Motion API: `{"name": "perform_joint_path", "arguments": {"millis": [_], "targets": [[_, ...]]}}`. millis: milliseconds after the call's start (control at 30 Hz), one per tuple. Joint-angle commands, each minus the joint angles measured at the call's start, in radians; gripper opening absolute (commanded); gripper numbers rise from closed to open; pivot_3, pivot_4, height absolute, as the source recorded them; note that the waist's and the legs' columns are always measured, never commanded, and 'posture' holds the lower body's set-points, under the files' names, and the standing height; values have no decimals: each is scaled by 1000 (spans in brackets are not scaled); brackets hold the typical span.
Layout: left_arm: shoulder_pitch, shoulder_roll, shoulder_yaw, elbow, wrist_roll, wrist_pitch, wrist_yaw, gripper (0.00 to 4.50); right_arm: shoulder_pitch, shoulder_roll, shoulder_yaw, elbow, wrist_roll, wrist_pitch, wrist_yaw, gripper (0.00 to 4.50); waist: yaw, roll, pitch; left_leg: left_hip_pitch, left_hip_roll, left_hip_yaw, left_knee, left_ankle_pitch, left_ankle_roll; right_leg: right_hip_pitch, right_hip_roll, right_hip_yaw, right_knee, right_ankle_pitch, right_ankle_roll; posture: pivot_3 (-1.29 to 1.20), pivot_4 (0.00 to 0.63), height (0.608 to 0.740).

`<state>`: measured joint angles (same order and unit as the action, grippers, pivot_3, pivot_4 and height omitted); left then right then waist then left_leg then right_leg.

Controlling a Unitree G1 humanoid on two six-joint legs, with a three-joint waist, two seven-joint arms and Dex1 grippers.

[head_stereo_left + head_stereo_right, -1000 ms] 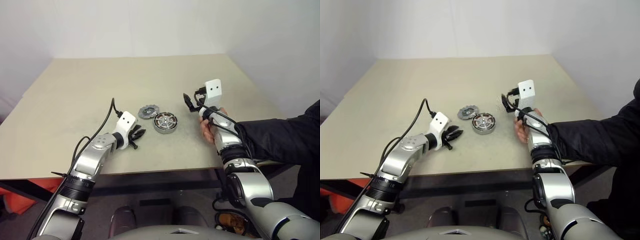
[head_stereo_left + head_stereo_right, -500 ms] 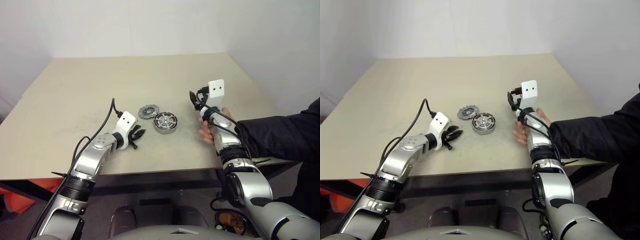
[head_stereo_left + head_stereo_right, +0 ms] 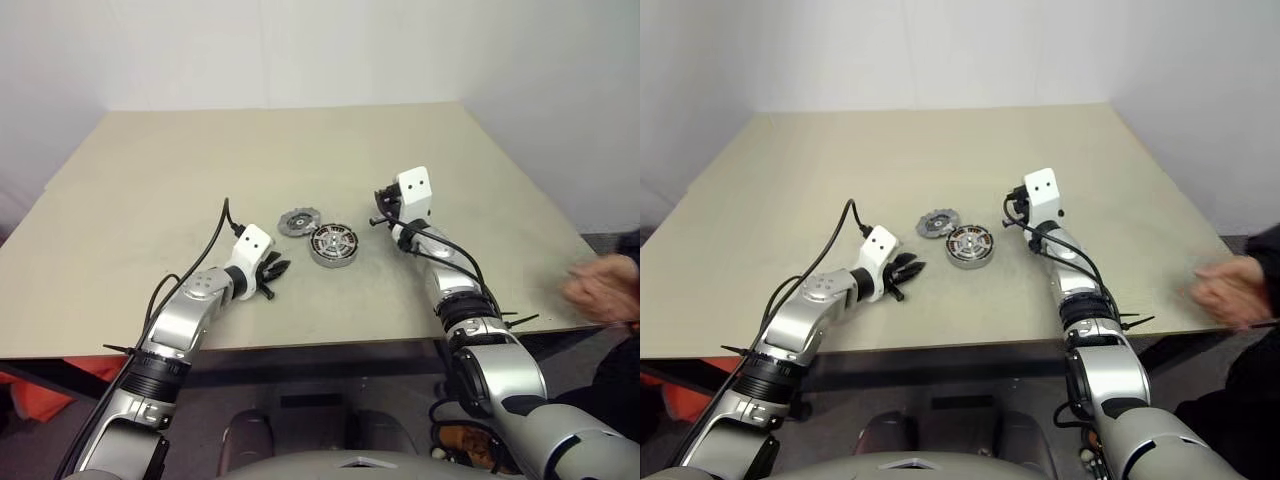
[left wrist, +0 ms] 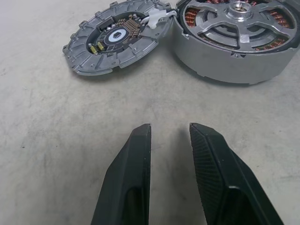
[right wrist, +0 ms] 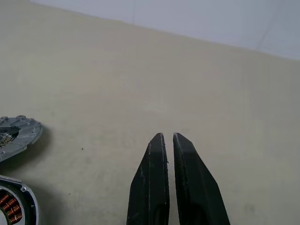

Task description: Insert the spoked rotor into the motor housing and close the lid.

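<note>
The person's hand has pulled away from the right pincer, now pinched almost shut on nothing. The left pincer hangs part-open, empty, near the lid. The spoked rotor sits in the motor housing on the desk. Lid looks rigid, fairly light; grip its notched rim.

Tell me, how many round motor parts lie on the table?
2: the lid lying flat, and beside it the motor housing with the spoked rotor already inside.
</note>
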<state>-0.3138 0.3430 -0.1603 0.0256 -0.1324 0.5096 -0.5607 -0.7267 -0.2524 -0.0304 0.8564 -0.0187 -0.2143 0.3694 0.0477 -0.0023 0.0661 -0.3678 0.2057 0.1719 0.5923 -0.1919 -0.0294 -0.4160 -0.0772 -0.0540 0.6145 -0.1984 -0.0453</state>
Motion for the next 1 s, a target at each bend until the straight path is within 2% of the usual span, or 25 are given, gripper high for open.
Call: {"name": "perform_joint_path", "arguments": {"millis": [33, 233, 400, 533, 800, 900, 1000], "targets": [[-28, -2, 8, -8, 4, -24, -1, 1396, -65, -108, 88, -37, -107, -92, 71, 810, 3, 0, 0, -1, 0, 0, 0, 0, 0, 0, 0, 0, 0, 0, 0, 0, 0, 740], [-41, -10, 4, 9, 8, -34, 2, 1396, -187, -292, 266, 3, -269, -245, 282, 2844, 0, 1, 1, -1, 0, 0, 2, 0, 0, -1, 0, 0, 0, 0, 0, 0, 0, 740], [-55, -19, 5, 22, 12, -39, 8, 1396, -305, -373, 405, 70, -368, -391, 503, 2844, -2, 1, 1, -2, 0, 0, 3, -1, 1, -1, 1, 0, 1, 0, 0, 0, 0, 740], [-54, -22, 6, 14, 11, -37, 10, 1396, -384, -367, 465, 130, -394, -474, 626, 2844, -3, 1, 1, -4, 0, 0, 4, -2, 3, -2, 0, 0, 1, 0, -1, 0, 0, 740], [-32, -6, 12, -21, 5, -27, 0, 1396, -501, -310, 538, 233, -446, -573, 735, 2844, -3, 1, 1, -6, 1, 0, 5, -2, 4, -4, 0, 0, 2, 1, -1, 0, 0, 740], [-33, -2, 13, -21, 4, -26, -1, 1396, -526, -284, 549, 260, -464, -574, 726, 2844, -3, 1, 1, -6, 1, 0, 6, -2, 4, -4, 0, 0, 3, 1, -1, 0, 0, 740], [-33, 1, 12, -22, 3, -25, -2, 1396, -543, -266, 558, 277, -486, -582, 705, 3355, -3, 1, 1, -5, 1, 0, 6, -2, 4, -4, 0, 0, 3, 1, -1, 0, 0, 740]]}}
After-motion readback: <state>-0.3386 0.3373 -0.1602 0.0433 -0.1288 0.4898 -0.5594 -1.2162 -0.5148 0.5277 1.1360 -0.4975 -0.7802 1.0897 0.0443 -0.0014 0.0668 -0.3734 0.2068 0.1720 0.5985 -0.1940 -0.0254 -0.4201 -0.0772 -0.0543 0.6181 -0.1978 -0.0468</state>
